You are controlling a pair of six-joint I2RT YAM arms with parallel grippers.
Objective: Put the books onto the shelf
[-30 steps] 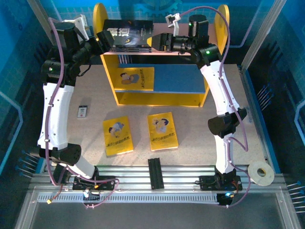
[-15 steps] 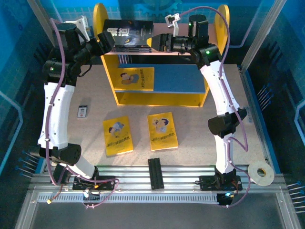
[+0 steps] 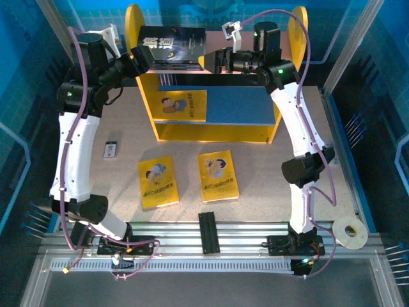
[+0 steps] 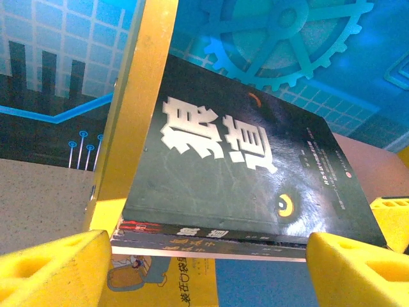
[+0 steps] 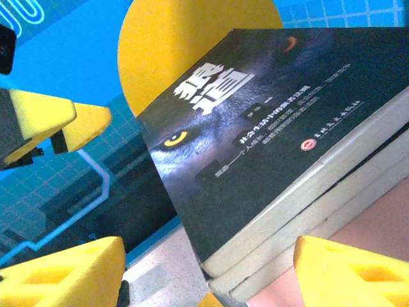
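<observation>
Backing off the dark books [image 3: 174, 46] stacked on the shelf [image 3: 291, 29] top, the right end effector [image 3: 214, 61] spread wider, empty. The left end effector [image 3: 142, 56] stayed apart by the shelf's left panel. Two yellow books [image 3: 158, 181] waited on the counter [image 3: 255, 179] before the shelf.

My left arm [image 3: 70, 153] and right arm [image 3: 297, 128] had white shells on the long links and black joint housings. A purple cable [image 3: 82, 96] ran along each. The right arm carried green lights [image 3: 279, 70]. The left hand [image 4: 208, 256] and right hand [image 5: 209, 256] wore blocky yellow fingers [image 4: 51, 268] with moulded hollows.
</observation>
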